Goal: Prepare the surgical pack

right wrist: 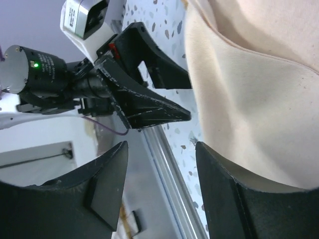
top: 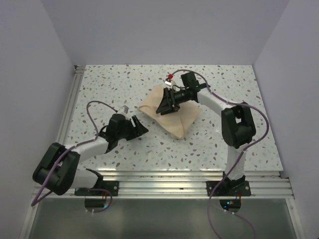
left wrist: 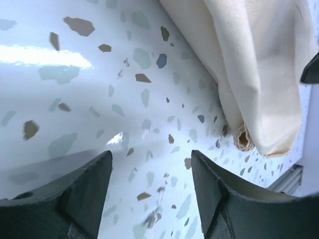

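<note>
The surgical pack lies folded as a tan cloth bundle in the middle of the speckled table. My right gripper hovers over its left part, open, with nothing between its fingers. In the right wrist view the gripper has the cloth just beside its right finger. My left gripper stands open just left of the pack, apart from it. In the left wrist view the gripper has only bare table between its fingers, and the pack fills the upper right with a rolled corner showing.
The speckled table is bounded by white walls at the back and sides. An aluminium rail runs along the near edge by the arm bases. The left gripper shows in the right wrist view, close by.
</note>
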Controlling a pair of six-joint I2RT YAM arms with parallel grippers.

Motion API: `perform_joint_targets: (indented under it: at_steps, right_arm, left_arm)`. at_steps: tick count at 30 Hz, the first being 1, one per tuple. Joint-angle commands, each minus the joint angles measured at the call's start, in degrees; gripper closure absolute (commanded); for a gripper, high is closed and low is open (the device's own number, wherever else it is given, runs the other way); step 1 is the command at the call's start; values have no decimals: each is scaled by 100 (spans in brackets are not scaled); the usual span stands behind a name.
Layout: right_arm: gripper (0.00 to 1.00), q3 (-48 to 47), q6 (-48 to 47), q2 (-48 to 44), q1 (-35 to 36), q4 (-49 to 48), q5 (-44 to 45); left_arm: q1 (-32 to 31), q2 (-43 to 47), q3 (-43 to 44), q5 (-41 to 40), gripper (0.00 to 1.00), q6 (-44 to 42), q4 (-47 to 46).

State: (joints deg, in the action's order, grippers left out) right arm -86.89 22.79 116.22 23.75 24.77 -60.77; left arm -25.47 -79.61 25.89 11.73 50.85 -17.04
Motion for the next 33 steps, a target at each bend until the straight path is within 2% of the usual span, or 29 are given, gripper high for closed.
perform_joint_targets:
  at_steps: [1,3,4,8,11,15,23,26,28,30,33]
  right_arm:
    - [39,-144,-520,-899,7,360,860]
    - [38,-109,-713,-1215,-54,580,1574]
    - [38,-65,-758,-1286,-81,642,2299]
    - [38,6,-828,-1445,-116,792,3797]
    - [38,-126,-916,-1287,-125,1046,4414]
    - [39,-153,-986,-1085,-133,1153,4854]
    - [41,-170,-1074,-575,-125,1073,4760]
    - [46,-170,-1092,-469,-125,994,4479]
    - [55,-83,-1092,-460,-125,863,4128]
    - [62,40,-1083,-539,-116,644,3356]
    - [87,242,-1109,-732,-72,511,2757]
  left_arm:
    - [51,840,118,-662,30,-776,1401]
    - [95,1305,327,-935,28,-1101,1694]
    - [113,1430,416,-996,27,-1199,2130]
    - [332,1677,916,-1015,23,-1586,2564]
    - [446,1695,1119,-988,22,-1789,2740]
    - [596,1826,1243,-1076,16,-1973,2785]
    - [640,1703,1586,-1155,15,-2246,2864]
    - [631,1756,1612,-1357,15,-2308,2890]
    - [631,1783,1621,-1375,15,-2325,2925]
    - [631,1765,1612,-1357,15,-2325,2890]
    - [640,1660,1630,-1296,15,-2317,2881]
